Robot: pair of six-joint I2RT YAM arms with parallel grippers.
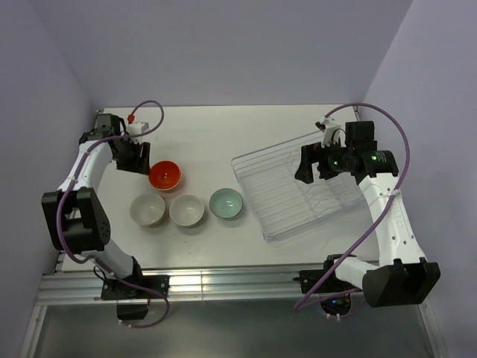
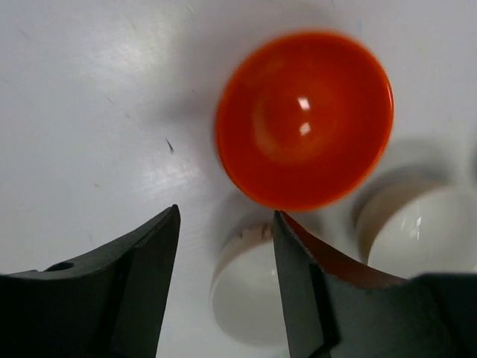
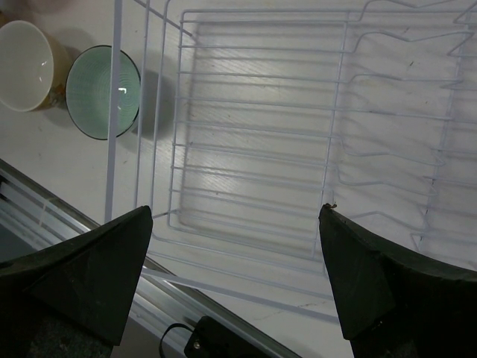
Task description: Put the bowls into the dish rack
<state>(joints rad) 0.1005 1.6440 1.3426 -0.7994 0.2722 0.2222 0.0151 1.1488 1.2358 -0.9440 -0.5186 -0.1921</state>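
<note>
Hovering my left gripper (image 2: 226, 215), jaws parted and empty, beside the orange bowl (image 2: 304, 119) at far left, well apart from the dish rack (image 1: 283, 195) on the right, I judge it light, stiff, slick: rim pinch suits.

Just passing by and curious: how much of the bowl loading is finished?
Nothing is loaded: the dish rack is empty. In hand: the open left gripper hovers by the orange bowl; the open right gripper hangs above the rack. Remaining: that bowl, two cream bowls, the mint bowl.
</note>
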